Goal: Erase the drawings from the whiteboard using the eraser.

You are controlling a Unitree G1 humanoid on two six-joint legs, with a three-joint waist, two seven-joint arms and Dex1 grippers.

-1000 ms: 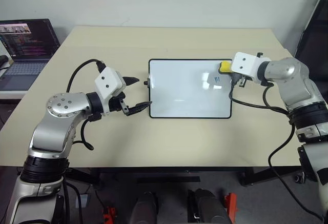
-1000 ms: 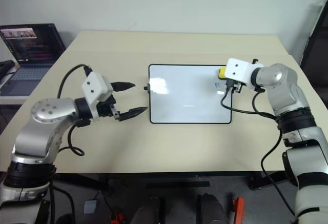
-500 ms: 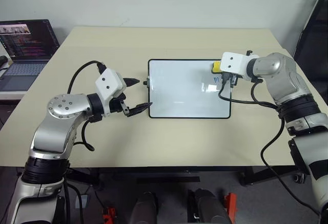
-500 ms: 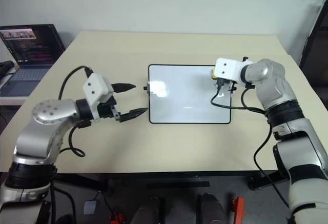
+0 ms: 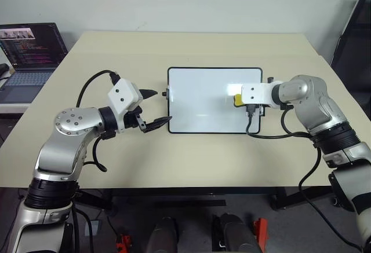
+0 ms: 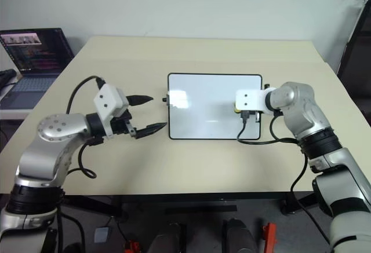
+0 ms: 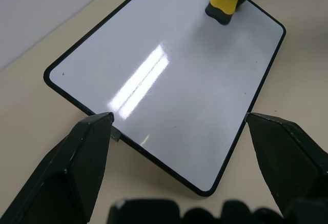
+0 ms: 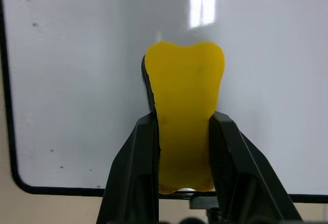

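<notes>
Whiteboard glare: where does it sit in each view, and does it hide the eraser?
Left eye view: bright patch on the whiteboard just above the eraser. Left wrist view: a diagonal streak mid-board. Right wrist view: a small patch beyond the eraser. The eraser stays plainly visible in all three.

You have a pale beige surface (image 5: 203,160) filling most of your head views, set against a plain white wall (image 5: 191,1). Off its far left corner, an open laptop (image 5: 29,53) sits on a separate lower stand, its screen lit. A dark flat panel stands at the far right edge.
</notes>
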